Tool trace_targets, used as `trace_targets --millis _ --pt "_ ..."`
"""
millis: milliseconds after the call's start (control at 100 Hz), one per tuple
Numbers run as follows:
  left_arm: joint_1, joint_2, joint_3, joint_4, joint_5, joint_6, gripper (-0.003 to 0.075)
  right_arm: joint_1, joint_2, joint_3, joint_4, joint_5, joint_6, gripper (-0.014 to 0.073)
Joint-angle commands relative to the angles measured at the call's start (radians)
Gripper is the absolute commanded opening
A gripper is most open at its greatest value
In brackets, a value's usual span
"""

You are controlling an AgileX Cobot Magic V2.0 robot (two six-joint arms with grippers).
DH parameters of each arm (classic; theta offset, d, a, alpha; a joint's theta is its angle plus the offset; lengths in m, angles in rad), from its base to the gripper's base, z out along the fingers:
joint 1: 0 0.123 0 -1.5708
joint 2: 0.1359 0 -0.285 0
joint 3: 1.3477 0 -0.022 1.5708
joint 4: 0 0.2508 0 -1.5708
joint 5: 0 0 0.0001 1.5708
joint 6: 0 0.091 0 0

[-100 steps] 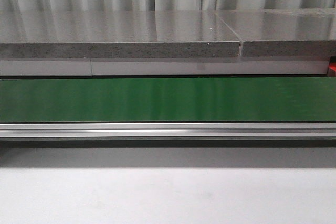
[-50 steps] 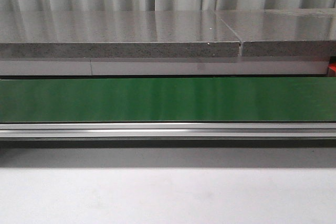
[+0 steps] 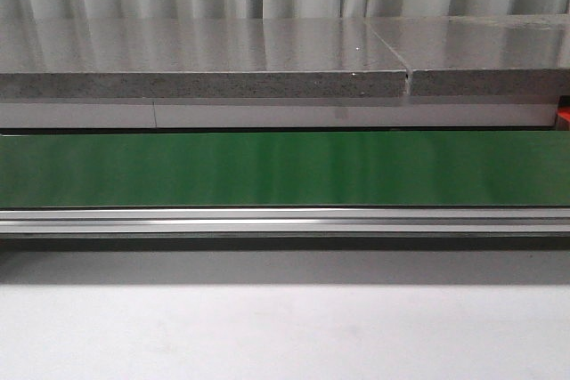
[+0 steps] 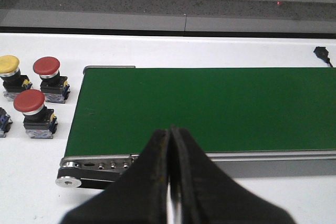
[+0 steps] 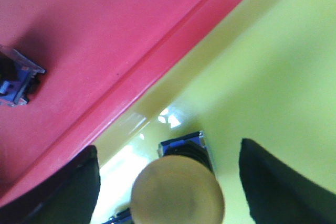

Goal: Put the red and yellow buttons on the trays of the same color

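Observation:
In the right wrist view, a yellow button (image 5: 177, 190) stands on the yellow tray (image 5: 262, 66). My right gripper (image 5: 169, 153) is open around it, with a gap on each side of the cap. The red tray (image 5: 94, 30) lies alongside and holds the black and blue base of another button (image 5: 16, 80), whose cap is out of frame. In the left wrist view my left gripper (image 4: 169, 129) is shut on nothing, over the near edge of the green belt (image 4: 210, 108). Beside the belt's end stand one yellow button (image 4: 9, 65) and two red buttons (image 4: 46, 66) (image 4: 29, 102).
The front view shows the green conveyor belt (image 3: 285, 168), its metal rail (image 3: 285, 220), a grey slab (image 3: 205, 68) behind it and the white table (image 3: 285, 327) in front. Neither arm shows there. Another button's base (image 4: 2, 121) is cut off at the frame edge.

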Motion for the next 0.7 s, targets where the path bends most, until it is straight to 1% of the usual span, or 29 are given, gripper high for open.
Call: trace_targets --millis 0,250,370,500,690 --pt "-0.007 0.004 -0.028 -0.001 -0.073 -0.012 -0.0019 -0.005 -0.084 -0.027 0.019 -0.032 -0.001 0.0561" --pt "-0.007 0.004 -0.028 -0.001 -0.073 -0.012 -0.0019 -0.002 -0.221 -0.027 0.059 -0.043 -0.001 0.0561" --pt "-0.007 0.004 -0.028 -0.001 -0.073 -0.012 -0.0019 0.032 -0.298 -0.025 0.062 -0.041 -0.006 0.0561" --pt "-0.007 0.004 -0.028 -0.001 -0.073 -0.012 -0.0019 0.122 -0.384 -0.025 0.062 -0.031 -0.044 0.0561" --pt "-0.007 0.004 -0.028 -0.001 -0.073 -0.012 -0.0019 0.278 -0.483 -0.022 0.061 0.039 -0.143 0.0561"
